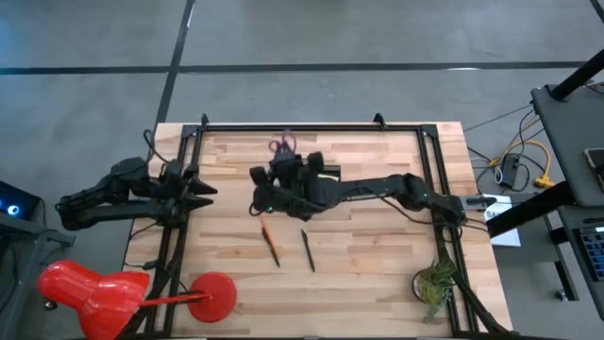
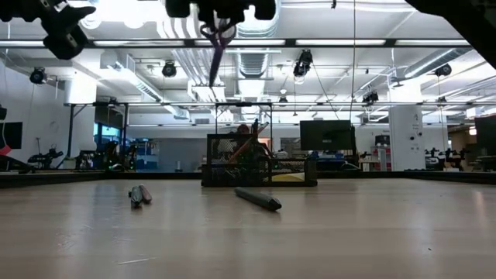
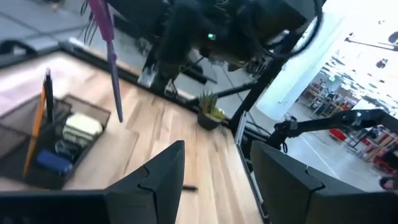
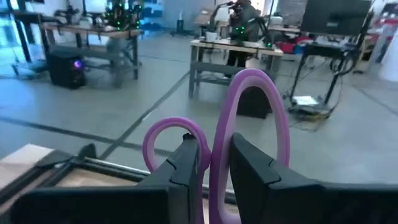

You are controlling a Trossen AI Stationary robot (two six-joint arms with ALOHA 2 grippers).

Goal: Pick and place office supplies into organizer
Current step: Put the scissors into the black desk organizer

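Pale wood planks made up the desk (image 1: 377, 255), and at its left edge the left end effector (image 1: 200, 192) hung idle above the boards, its two fingers spread with nothing between them. Moving rightward, the orange pencil (image 1: 271, 244) and a dark pen (image 1: 308, 250) lay loose on the wood, one against the other, with another dark pen apart to the right, in front of the organizer (image 3: 37, 140). That black mesh box stood toward the back middle of the desk, and the left wrist view showed it already holding an upright pencil-like stick and a dark pen in one part, with a yellowish pad and a blue item in the lower part. Above it the right end effector (image 4: 214, 163) was pinching the purple scissors (image 4: 249, 118) across both handle loops where they meet, the fingers pressed on the plastic, so that the blades hung point-down in the air over the box, clear of the desk in the low view. The job looked partly done: some supplies were inside, the scissors were in transit, and the pencil and pens on the boards remained to be collected. Farther right a small green plant (image 1: 434, 283) sat near the desk's corner.
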